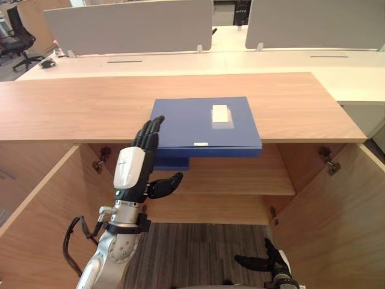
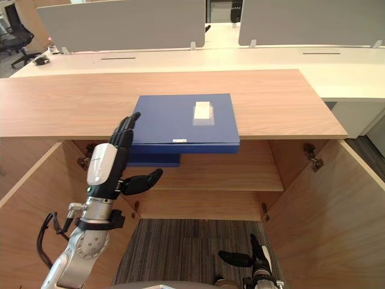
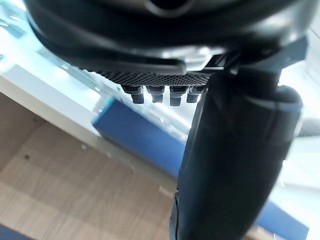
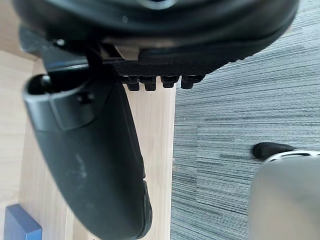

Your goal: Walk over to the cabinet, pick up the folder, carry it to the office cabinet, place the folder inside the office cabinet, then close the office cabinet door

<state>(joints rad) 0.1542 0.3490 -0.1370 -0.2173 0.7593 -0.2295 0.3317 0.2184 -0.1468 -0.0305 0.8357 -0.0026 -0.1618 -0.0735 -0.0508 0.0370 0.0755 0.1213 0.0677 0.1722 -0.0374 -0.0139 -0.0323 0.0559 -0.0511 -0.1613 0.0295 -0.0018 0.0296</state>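
Cabinet top [image 1: 78,105] holds blue folder [image 1: 192,123], overhanging; left hand [image 1: 133,168], fingers [image 1: 150,133] straight, at its left corner.

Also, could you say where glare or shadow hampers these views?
Left eye view: even light on the blue folder, shade under the cabinet top. Left wrist view: strong glare past the left hand whitens everything beyond the folder. Right wrist view: no glare past the right hand.
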